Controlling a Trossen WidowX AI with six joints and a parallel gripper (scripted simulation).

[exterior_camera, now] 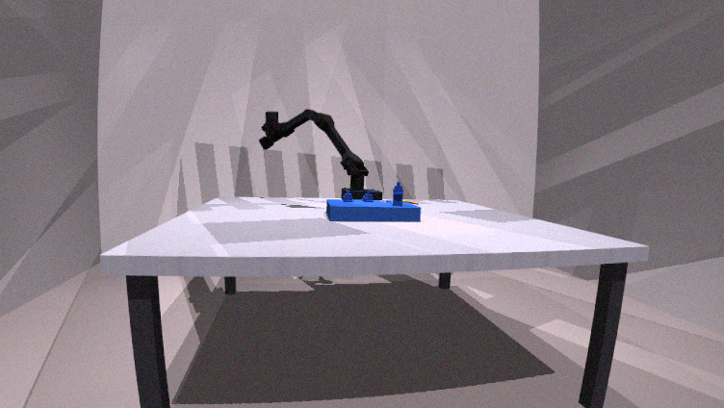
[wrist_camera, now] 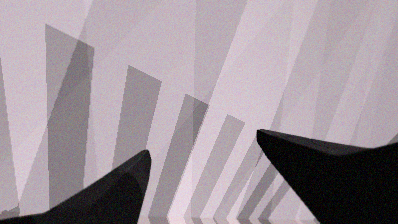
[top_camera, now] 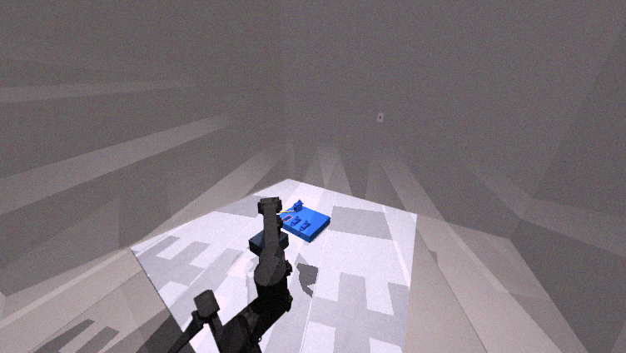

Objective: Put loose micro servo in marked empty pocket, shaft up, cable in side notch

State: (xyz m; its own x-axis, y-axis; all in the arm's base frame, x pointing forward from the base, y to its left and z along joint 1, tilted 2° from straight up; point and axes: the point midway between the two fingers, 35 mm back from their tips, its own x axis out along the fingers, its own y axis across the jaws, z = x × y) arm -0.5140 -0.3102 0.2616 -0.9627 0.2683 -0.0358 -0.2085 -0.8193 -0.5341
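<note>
The blue deck lies on the table. The loose blue micro servo appears to stand upright on the deck, near a corner, higher than the other servos. Its yellow-orange cable runs out to one side. The marked pocket's red outline is beside it, with no servo inside; its notch is too small to make out. My gripper is open and empty, its fingers wide apart in the wrist view. It is raised well above the table, away from the deck and servo.
Two seated blue servos, one nearer the marked pocket and another beyond it, rise from the deck. The arm's dark base stands close to the deck. The wrist view shows only wall and shadows behind the fingers.
</note>
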